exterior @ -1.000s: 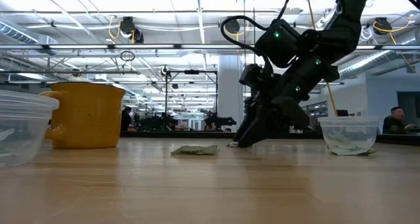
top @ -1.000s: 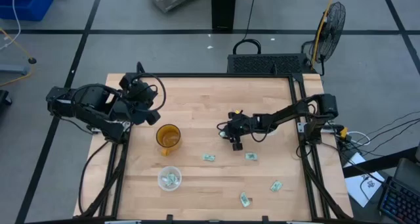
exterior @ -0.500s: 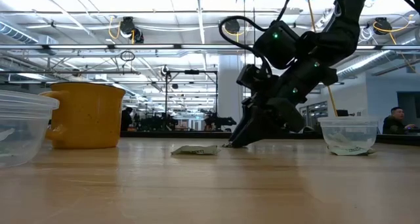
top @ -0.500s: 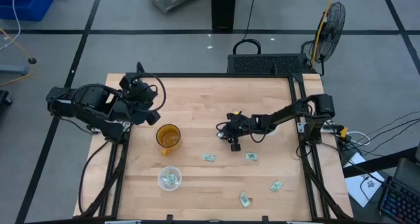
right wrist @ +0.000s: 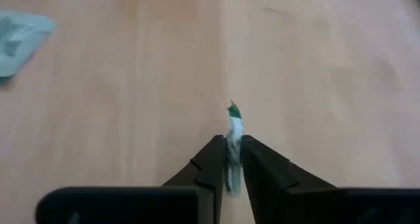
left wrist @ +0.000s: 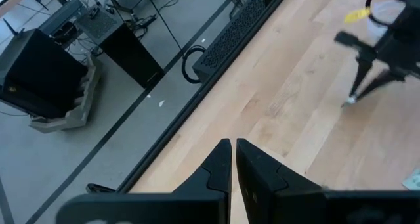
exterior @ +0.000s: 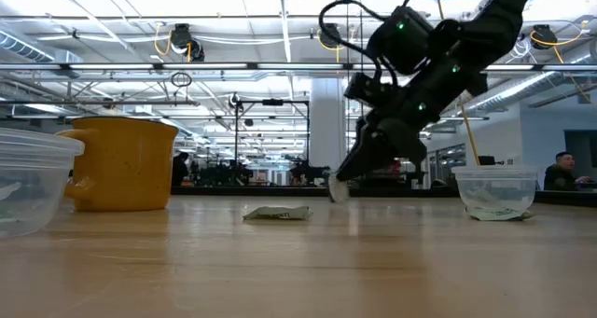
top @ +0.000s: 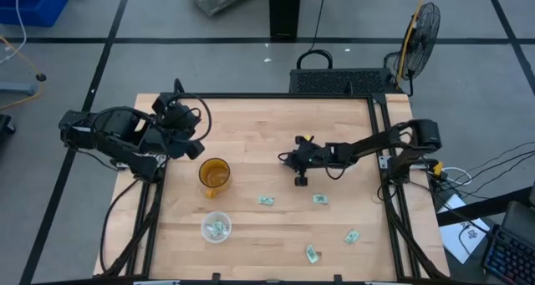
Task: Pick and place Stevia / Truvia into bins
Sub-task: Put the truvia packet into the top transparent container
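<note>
Green-white packets: four (top: 266, 201) on table (top: 251, 143), one (right wrist: 233, 129) in right hand (right wrist: 229, 159).

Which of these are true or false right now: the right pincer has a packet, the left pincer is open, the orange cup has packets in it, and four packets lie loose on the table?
1. The right pincer grips a packet edge-on between its fingers, lifted off the table. True.
2. The left pincer is open. False: its fingers are shut with nothing between them, parked at the table's left edge.
3. The orange cup holds packets. False: it looks empty; the packets sit in the clear cup nearer the front.
4. Four packets lie loose on the table. True: one, another, a third and a fourth.
</note>
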